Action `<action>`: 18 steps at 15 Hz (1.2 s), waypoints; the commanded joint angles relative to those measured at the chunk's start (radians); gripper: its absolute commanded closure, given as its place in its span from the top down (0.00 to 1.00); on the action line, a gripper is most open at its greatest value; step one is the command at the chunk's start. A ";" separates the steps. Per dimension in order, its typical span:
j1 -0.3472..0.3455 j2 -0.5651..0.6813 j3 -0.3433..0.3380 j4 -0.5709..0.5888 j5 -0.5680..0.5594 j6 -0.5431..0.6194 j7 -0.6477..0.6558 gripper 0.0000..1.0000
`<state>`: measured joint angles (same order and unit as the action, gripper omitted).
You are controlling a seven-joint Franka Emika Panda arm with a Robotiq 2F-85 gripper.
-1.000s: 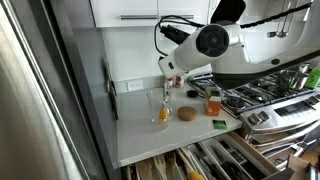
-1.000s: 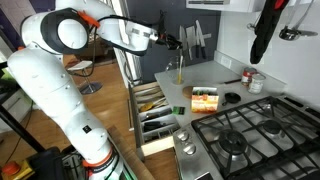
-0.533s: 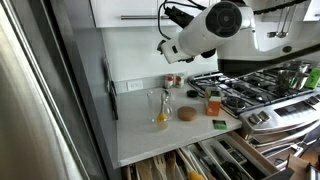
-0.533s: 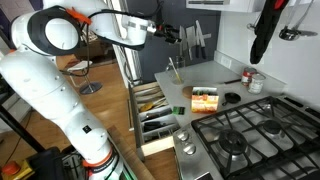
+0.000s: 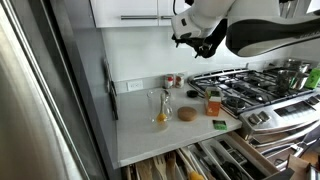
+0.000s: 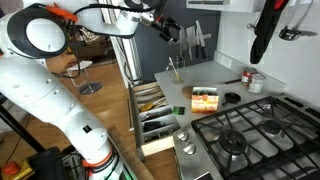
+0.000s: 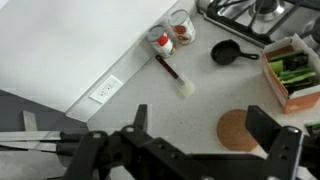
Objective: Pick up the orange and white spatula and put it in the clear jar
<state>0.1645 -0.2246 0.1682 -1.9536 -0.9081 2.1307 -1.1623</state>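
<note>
The clear jar point(image 5: 160, 100) stands upright on the white counter, and the orange and white spatula point(image 5: 161, 116) rests inside it. In an exterior view the spatula point(image 6: 173, 67) leans out of the jar point(image 6: 177, 77) at its top. From the wrist view the jar point(image 7: 186, 88) is out of sight. My gripper point(image 5: 198, 45) hangs high above the counter, well clear of the jar, near the upper cabinets. Its fingers are spread open and hold nothing point(image 6: 172, 30) point(image 7: 205, 130).
A brown round disc point(image 7: 240, 130) lies right of the jar, with an orange carton point(image 5: 213, 102) beyond it. Small food cans point(image 7: 170, 35) stand by the wall. A box of packets point(image 6: 205, 98), a small black pan point(image 7: 228, 52) and the gas stove point(image 6: 250, 130) are nearby. Drawers point(image 6: 155, 115) below stand open.
The gripper has opened and risen from just above the jar up toward the cabinets. The spatula stays behind in the jar.
</note>
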 commanded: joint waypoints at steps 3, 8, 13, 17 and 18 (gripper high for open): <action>0.011 -0.022 -0.036 0.076 0.313 -0.178 -0.043 1.00; -0.010 -0.017 -0.075 0.107 0.541 -0.280 -0.013 1.00; -0.025 0.002 -0.113 0.114 0.735 -0.352 0.052 1.00; -0.042 0.006 -0.138 0.114 0.865 -0.379 0.149 1.00; -0.045 -0.001 -0.147 0.104 0.903 -0.362 0.170 1.00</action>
<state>0.1306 -0.2254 0.0407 -1.8565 -0.1019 1.7829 -1.0545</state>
